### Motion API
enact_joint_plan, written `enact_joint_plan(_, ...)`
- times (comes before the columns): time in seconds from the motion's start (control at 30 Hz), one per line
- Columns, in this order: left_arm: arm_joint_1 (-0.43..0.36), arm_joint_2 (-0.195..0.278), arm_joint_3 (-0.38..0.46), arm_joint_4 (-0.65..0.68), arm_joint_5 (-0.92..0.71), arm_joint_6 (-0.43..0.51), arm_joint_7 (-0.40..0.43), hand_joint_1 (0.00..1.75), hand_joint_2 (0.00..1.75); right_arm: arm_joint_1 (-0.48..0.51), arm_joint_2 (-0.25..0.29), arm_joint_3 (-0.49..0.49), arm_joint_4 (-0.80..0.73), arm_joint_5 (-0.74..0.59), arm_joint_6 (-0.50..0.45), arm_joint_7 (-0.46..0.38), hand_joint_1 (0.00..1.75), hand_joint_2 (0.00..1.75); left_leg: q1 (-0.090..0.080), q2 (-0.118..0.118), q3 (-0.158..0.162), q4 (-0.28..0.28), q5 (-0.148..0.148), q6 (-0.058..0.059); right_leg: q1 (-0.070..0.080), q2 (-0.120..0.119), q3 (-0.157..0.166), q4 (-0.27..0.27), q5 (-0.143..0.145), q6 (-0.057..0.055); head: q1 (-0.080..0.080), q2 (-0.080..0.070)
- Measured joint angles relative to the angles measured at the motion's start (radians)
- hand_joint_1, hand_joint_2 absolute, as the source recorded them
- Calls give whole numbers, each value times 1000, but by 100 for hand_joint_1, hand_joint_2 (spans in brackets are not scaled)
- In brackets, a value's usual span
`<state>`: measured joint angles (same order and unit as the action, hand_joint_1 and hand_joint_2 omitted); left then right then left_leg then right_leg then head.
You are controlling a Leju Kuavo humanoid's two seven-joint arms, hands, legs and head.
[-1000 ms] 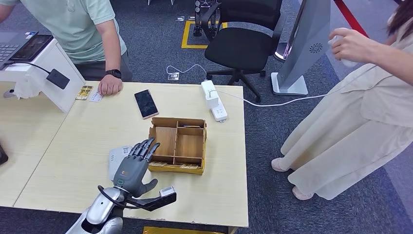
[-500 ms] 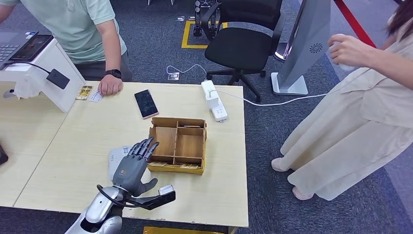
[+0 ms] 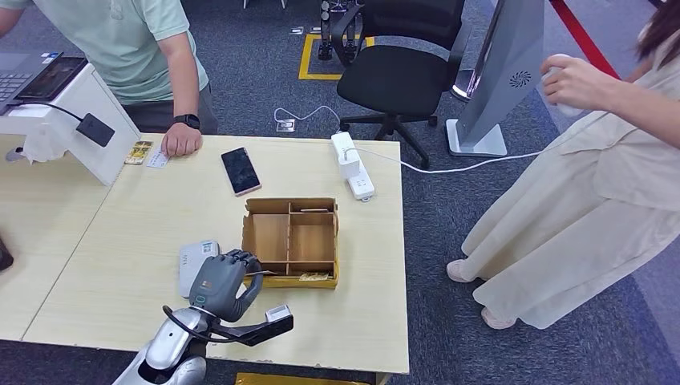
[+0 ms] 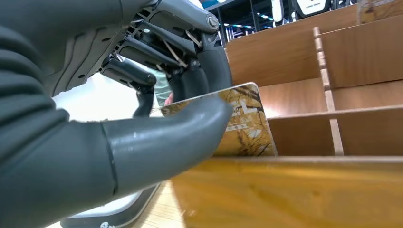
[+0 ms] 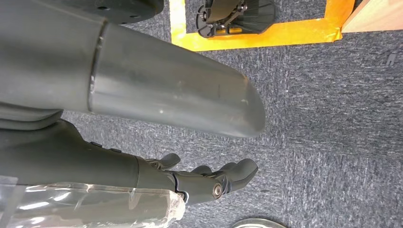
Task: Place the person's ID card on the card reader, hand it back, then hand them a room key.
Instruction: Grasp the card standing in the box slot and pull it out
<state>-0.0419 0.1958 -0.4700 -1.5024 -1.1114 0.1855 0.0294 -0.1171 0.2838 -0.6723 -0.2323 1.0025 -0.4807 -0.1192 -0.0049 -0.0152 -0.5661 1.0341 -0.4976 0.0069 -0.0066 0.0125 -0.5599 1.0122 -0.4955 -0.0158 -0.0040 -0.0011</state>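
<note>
Gold-printed room key [image 4: 247, 124] pinched in left robot hand [image 3: 223, 282] at wooden tray's [image 3: 292, 240] near-left corner on table [image 3: 128, 241]; thumb hides part of it. Right robot hand [image 5: 209, 183] hangs over carpet, fingers apart, holding nothing.

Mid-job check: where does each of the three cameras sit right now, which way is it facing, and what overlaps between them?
Head view: high on the body, looking forward and down at the table; the left hand sits at the wooden tray.
Left wrist view: behind the left hand, facing the tray's compartments; thumb and fingers pinch a card.
Right wrist view: on the hanging arm, facing the carpet; the right hand is open.
Shared: head and left wrist views both show the left hand at the tray.
</note>
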Motion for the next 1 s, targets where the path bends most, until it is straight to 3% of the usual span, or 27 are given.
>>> enact_joint_plan(0.1, 1, -6, 0, 2, 0, 1, 0, 165, 0, 1, 0, 0, 0, 0, -1, 1, 0, 0, 0, 0, 0, 0, 0, 0, 0, 0, 0, 0, 0, 0, 0, 0)
enact_joint_plan(0.3, 3, -16, 0, 4, 3, 10, -2, 175, 0, 2, 0, 1, 0, -3, -1, 0, 0, 0, 0, 0, 0, 0, 0, 0, 0, 0, 0, 0, 0, 0, 0, 0)
enact_joint_plan(1.0, -22, -10, 34, -1, -35, 90, -2, 175, 0, 7, 0, 7, 0, -7, -1, 6, 0, 0, 0, 0, 0, 0, 0, 0, 0, 0, 0, 0, 0, 0, 0, 0)
